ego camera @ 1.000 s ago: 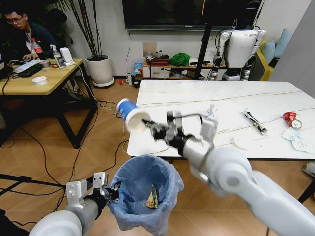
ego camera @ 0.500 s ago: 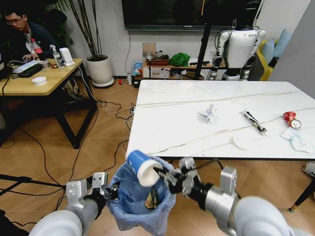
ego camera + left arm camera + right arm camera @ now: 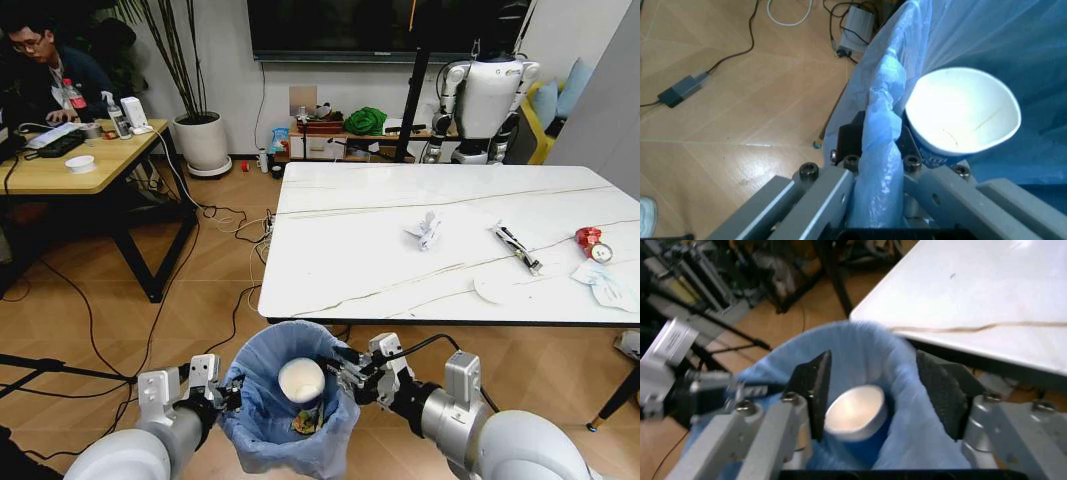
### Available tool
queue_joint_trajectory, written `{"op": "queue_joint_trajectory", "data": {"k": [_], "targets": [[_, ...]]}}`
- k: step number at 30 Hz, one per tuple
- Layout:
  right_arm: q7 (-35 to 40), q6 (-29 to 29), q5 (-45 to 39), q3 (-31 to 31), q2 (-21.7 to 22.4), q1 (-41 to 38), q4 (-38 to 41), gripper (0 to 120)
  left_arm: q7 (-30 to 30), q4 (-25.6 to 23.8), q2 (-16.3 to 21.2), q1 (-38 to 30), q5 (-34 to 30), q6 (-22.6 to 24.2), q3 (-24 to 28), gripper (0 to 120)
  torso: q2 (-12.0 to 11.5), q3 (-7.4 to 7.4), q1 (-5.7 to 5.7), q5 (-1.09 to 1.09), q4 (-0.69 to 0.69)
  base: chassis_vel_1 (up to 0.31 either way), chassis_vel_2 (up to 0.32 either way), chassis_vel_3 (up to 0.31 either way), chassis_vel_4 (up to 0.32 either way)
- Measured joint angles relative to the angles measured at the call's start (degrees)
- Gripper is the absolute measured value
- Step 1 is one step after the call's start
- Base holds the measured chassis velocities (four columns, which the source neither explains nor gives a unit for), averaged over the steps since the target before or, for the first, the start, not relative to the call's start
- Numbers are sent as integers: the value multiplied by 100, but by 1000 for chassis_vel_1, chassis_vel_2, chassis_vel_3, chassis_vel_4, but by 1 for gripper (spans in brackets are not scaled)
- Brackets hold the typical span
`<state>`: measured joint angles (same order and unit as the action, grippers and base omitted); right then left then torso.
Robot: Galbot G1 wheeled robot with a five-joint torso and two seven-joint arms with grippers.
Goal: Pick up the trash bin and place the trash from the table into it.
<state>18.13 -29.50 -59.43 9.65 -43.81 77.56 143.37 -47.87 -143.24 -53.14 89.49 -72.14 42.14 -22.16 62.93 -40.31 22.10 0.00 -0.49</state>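
Wood-plank floor with loose black cables; wooden desk at left, white plant pot by white wall, dark TV above.

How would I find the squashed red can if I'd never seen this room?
Look at the big white marble-look table. Go to its edge on the robot's right side, beyond the black-white stick wrapper. The squashed red can is the only red thing there, just above the pale mask.

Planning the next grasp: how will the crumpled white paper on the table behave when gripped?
The crumpled paper looks light and soft, so it would probably squash between fingers. Its irregular folds should stop it rolling, though a push would likely slide it easily across the smooth table.
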Motion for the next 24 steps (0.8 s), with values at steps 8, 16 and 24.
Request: {"op": "queue_joint_trajectory", "data": {"k": [8,16,24], "targets": [[479,15,61,1055,-198,-140,-4,78,24,0,-45,21,67,0,108,0,0,0,1,1,-1,0,0,0,0],[786,254,1450,1237,-504,128,-186,100,26,0,-95,100,136,0,122,0,0,0,1,1,-1,0,0,0,0],[932,196,1830,1798,-871,240,-254,100,23,0,-73,168,167,0,63,0,0,0,1,0,0,0,0,0,0]]}}
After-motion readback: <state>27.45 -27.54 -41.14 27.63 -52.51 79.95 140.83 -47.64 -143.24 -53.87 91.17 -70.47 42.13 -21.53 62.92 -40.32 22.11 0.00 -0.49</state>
